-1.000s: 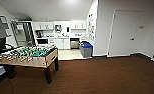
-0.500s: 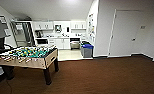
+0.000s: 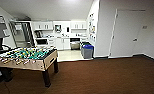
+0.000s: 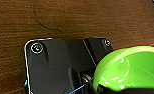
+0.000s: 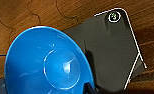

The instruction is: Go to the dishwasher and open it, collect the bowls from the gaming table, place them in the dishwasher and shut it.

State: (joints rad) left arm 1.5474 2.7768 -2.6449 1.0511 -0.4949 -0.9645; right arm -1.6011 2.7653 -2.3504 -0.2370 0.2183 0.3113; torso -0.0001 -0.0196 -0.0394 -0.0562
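Driving: I am crossing the brown carpet (image 3: 98, 77) with a bowl at each wrist.
Head view: the dishwasher (image 3: 75, 43) sits under the kitchen counter, straight ahead and well apart from me; the foosball table (image 3: 25, 58) stands to my left, a blue bin (image 3: 87, 51) near the kitchen step.
Left wrist view: the green bowl (image 4: 133, 70) rides at the left end effector, apparently gripped by its rim; I cannot tell how the fingers sit.
Right wrist view: the blue bowl (image 5: 48, 62) rides likewise at the right end effector, hollow facing the camera.
Key relation: I judge neither arm nearer the dishwasher yet.
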